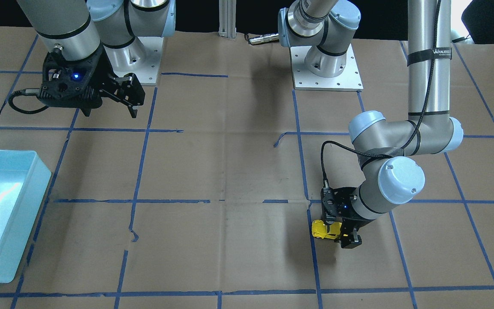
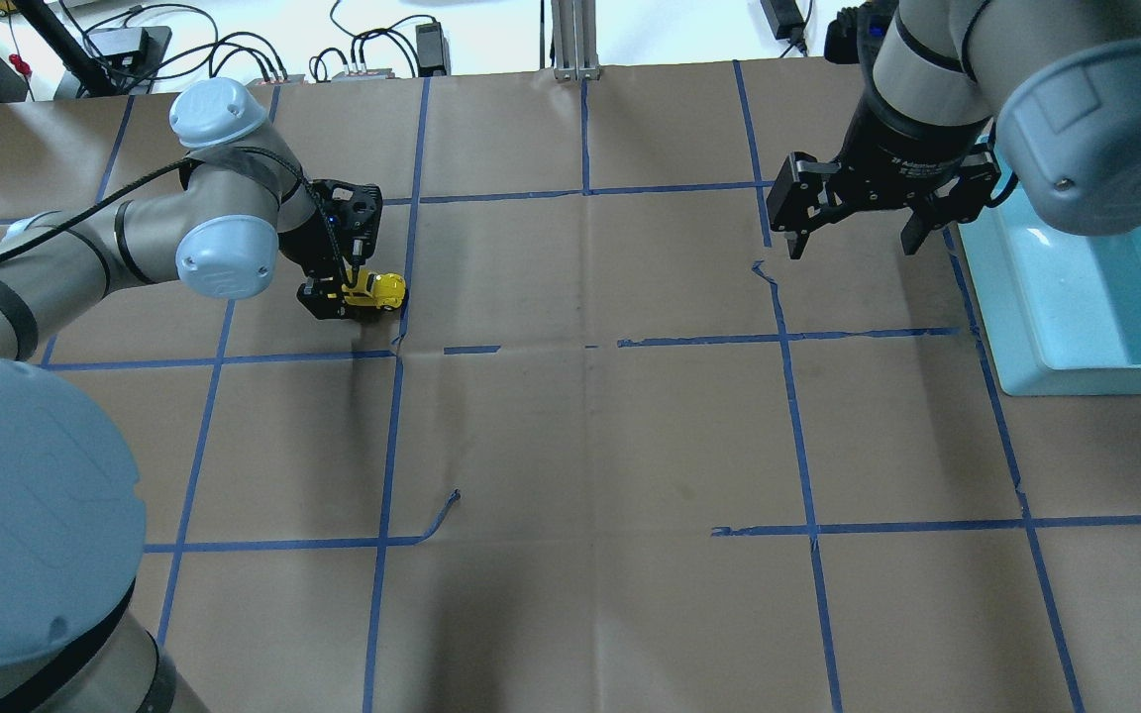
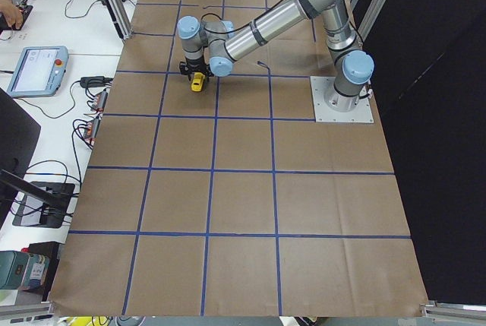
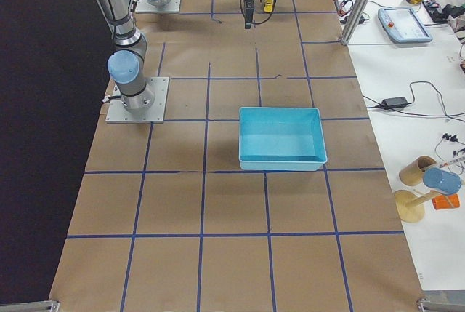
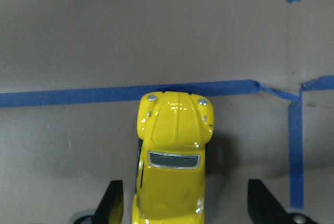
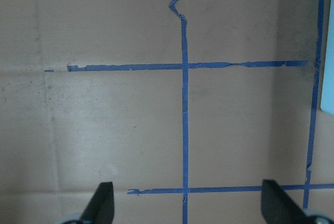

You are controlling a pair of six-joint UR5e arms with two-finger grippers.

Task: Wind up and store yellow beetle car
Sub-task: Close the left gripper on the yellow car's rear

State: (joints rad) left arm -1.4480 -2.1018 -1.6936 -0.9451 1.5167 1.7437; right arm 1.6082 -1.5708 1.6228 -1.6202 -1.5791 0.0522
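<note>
The yellow beetle car (image 5: 173,156) stands on the brown paper table, its nose at a blue tape line. It also shows in the overhead view (image 2: 375,288) and the front-facing view (image 1: 326,229). My left gripper (image 5: 182,205) is open and low over the car's rear, one finger on each side, with gaps between the fingers (image 5: 112,203) and the car body. It also shows in the overhead view (image 2: 345,299). My right gripper (image 2: 853,248) is open and empty, held above the table beside the bin; its fingertips (image 6: 103,203) show over bare paper.
A light-blue bin (image 2: 1036,327) sits on the table's right half; it also shows in the front-facing view (image 1: 24,214) and the right side view (image 4: 282,136). Blue tape lines grid the brown paper (image 2: 590,436). Arm bases (image 1: 326,68) stand at the robot's side.
</note>
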